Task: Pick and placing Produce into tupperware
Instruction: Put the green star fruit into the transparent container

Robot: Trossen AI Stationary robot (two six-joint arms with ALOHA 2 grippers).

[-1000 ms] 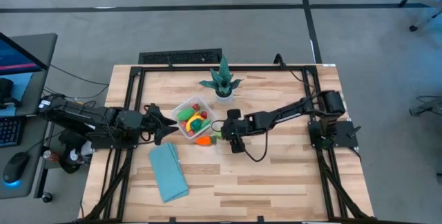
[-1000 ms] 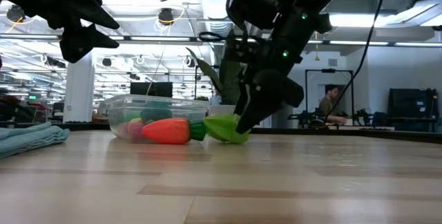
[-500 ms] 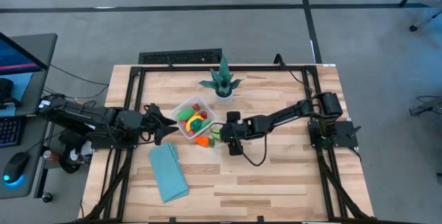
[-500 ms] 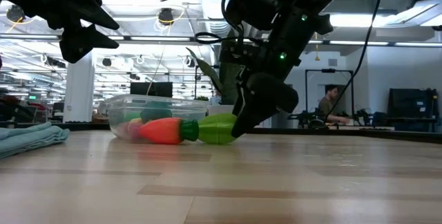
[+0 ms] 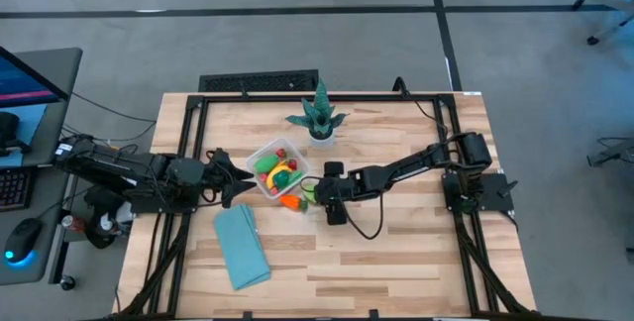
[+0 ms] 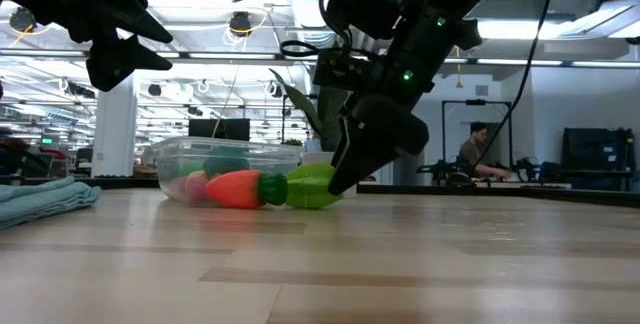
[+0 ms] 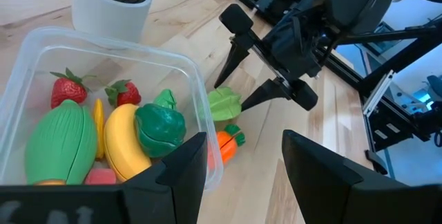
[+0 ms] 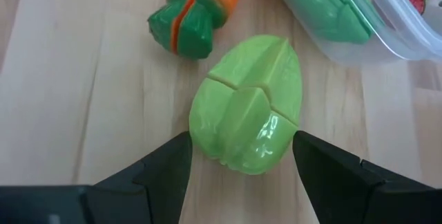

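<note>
Since the earlier frame the lettuce (image 8: 248,106) has slid against the carrot (image 6: 235,188). Right gripper (image 8: 238,156) straddles it, fingers wide, long axis pointing away; left gripper (image 5: 230,177) waits open.

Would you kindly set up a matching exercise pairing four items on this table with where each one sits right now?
Items:
1. banana
2. light-green leafy piece
3. carrot
4. folded blue cloth

Places:
A. on the wood outside the tupperware, just beside its wall
B. between the right gripper's open fingers
C. inside the tupperware
D. on the table, in front of the left gripper

Pairs: 1-C, 2-B, 3-A, 4-D
</note>
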